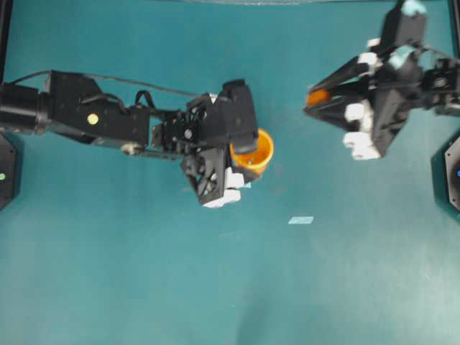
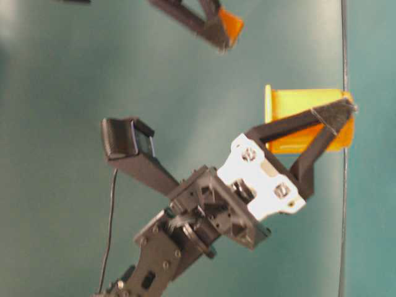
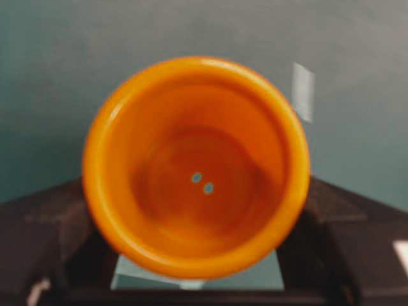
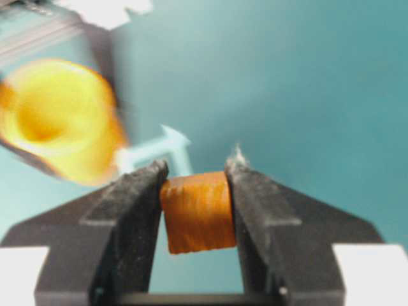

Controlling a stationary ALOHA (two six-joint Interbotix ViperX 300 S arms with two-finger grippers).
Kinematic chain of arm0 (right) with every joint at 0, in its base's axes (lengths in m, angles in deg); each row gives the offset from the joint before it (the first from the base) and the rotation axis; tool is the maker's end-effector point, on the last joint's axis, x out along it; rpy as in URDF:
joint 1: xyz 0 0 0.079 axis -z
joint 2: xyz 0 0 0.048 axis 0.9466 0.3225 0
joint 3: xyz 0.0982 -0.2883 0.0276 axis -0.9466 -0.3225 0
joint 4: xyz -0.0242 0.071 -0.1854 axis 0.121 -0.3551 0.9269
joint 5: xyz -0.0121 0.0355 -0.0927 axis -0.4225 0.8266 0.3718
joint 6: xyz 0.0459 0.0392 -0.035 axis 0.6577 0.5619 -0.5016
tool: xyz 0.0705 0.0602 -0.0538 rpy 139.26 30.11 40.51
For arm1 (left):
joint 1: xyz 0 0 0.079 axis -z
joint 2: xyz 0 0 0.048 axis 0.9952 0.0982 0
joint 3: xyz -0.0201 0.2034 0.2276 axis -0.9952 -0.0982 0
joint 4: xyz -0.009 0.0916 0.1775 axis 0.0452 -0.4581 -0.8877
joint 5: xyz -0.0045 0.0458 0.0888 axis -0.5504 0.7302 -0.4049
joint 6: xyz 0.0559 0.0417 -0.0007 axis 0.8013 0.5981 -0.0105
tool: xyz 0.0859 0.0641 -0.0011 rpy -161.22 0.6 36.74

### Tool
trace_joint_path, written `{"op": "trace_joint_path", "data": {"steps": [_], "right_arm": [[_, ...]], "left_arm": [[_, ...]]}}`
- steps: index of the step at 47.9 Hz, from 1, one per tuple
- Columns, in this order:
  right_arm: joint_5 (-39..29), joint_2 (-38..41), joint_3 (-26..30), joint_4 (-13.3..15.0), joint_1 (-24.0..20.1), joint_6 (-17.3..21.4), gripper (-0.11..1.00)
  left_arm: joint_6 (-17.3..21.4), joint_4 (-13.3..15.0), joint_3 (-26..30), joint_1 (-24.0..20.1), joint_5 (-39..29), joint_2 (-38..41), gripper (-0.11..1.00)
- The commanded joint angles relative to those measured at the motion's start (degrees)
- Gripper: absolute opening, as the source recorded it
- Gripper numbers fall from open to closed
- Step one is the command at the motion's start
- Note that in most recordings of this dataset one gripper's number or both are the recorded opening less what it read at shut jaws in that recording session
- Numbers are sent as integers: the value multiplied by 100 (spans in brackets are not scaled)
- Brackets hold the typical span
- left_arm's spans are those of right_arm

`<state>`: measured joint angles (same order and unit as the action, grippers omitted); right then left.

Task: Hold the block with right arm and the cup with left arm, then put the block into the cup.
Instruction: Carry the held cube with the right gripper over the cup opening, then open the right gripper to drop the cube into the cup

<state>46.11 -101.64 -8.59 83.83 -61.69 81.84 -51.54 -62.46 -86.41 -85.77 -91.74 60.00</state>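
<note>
A: Right gripper (image 4: 196,175) clamped on the block (image 4: 197,210); fingers (image 4: 131,210) press both side faces; orange cube sits at the very tips, clear of the table.

B: Overhead agrees; block (image 1: 317,96) shows as an orange spot at the point of the right gripper (image 1: 314,98), upper right of the teal table (image 1: 144,287); well apart from the cup.

A: Left gripper (image 1: 248,162) closed on the cup (image 1: 256,154); cup near the middle of the table, partly hidden under the wrist.

B: Left wrist view looks straight into the cup (image 3: 196,167); darker orange inside, two small pale dots on the bottom; nothing else in it; dark fingers (image 3: 38,236) flank it on either side.

A: Table-level view, turned sideways; cup (image 2: 297,111) held between the black fingers (image 2: 291,127) of the left gripper (image 2: 337,124); block (image 2: 231,25) in the other gripper tips, apart from the cup.

B: Pale tape patch (image 1: 301,220) on the table, below and right of the cup; thin black cable (image 1: 122,80) runs along the left arm.
</note>
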Motion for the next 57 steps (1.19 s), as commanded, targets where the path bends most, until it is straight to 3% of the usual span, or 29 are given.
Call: {"op": "trace_joint_path", "data": {"steps": [1, 12, 24, 38, 57], "right_arm": [[202, 246, 404, -18, -176, 26, 40], [677, 1090, 1028, -9, -457, 79, 40], [536, 1731, 1635, -18, -659, 79, 40], [132, 1775, 1652, 9, -659, 53, 40], [105, 1784, 1521, 18, -606, 62, 40]], "left_arm": [[0, -18, 229, -88, -149, -70, 64], [18, -18, 202, -141, -220, -70, 64], [18, -18, 185, -141, -237, -79, 64], [18, -18, 132, -141, -237, -105, 64], [18, -18, 97, -70, -229, -123, 64]]}}
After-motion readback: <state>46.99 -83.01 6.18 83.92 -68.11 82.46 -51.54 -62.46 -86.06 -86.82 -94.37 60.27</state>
